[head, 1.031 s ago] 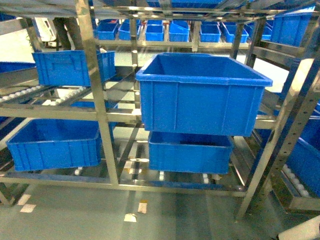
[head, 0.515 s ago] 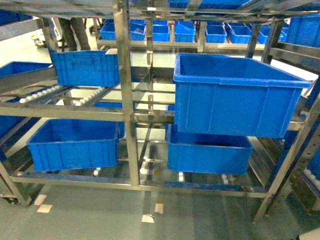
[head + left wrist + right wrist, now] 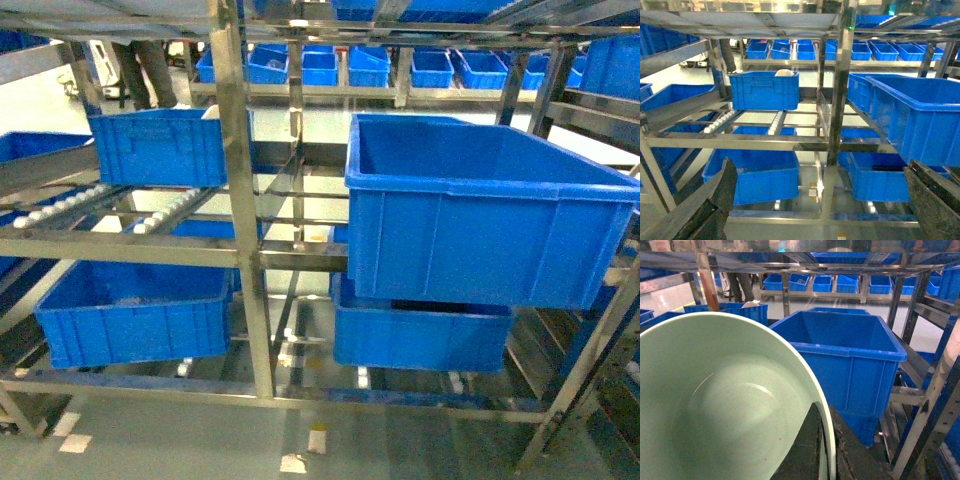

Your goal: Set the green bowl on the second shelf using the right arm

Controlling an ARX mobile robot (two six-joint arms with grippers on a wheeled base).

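One finger (image 3: 807,450) of the right gripper (image 3: 827,452) lay inside the green bowl (image 3: 725,400) and a second outside, pinching its rim. Left gripper (image 3: 820,200) fingers (image 3: 715,200) stood wide apart, empty. Beyond, a large blue crate (image 3: 480,220) filled the right bay of the second shelf (image 3: 130,245); the left bay showed bare white rollers (image 3: 60,205) before a smaller crate (image 3: 160,145). Two crates (image 3: 135,310) sat below, above grey floor (image 3: 180,435). Further crate rows (image 3: 400,68) lined the back.
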